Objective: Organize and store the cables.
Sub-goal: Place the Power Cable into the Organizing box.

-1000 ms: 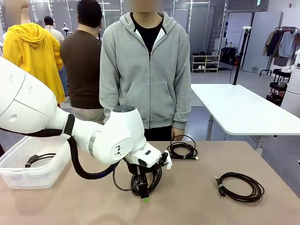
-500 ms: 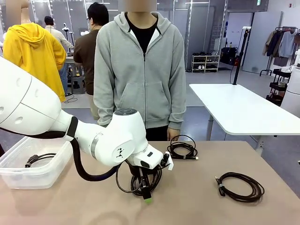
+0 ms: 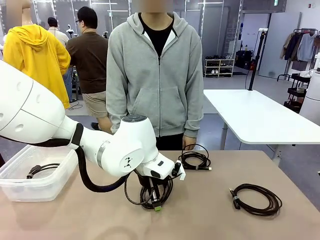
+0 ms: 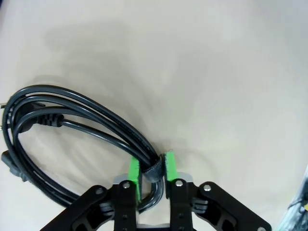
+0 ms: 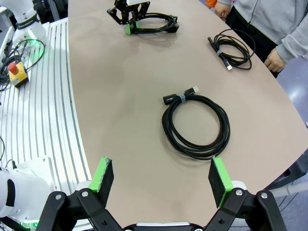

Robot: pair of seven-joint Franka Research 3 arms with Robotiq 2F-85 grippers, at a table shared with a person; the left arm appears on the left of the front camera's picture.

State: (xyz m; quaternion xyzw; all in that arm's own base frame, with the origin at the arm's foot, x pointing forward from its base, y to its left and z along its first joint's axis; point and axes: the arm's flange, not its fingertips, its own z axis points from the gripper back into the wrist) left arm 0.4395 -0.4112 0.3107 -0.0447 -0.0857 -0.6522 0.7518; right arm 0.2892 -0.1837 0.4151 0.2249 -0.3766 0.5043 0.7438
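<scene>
– What has the left claw [image 3: 156, 205] got hold of?

– One coil [image 3: 168, 189], a thin black cord wound in several turns. The jaws are nearly closed on it, with the green pads [image 4: 134, 171] pressed to the bundle from both sides. I can't tell whether the coil rests on the table [image 3: 210, 220] or sits just off it.

– Can you see the grip from the front?

– Barely. The wrist covers most of it. You get the loop poking out on either side and one green tip low down. The left wrist camera settles it. There the left claw [image 4: 151, 168] pinches the coil [image 4: 72, 108] right where a black strap [image 4: 153, 167] binds the turns. The loop fans out ahead and to one side of the pads, with a moulded plug [image 4: 41, 117] on the far curve.

– And the other cords?

– From the front, a second coil [image 3: 195, 160] lies beyond the claw, near the person's hand [image 3: 188, 143]. A third coil [image 3: 255, 199] is well off to the claw's right. A fourth cord [image 3: 42, 169] sits in the clear bin [image 3: 30, 187], away on its left.

– The right claw?

– Its own camera shows the right claw [image 5: 161, 175] spread wide with nothing between its pads. The third coil [image 5: 197, 125] lies ahead of it, tied with a pale strap beside a metal plug end. Farther off are the second coil [image 5: 236, 48] and the left claw [image 5: 131, 26] on its coil [image 5: 156, 21].
</scene>
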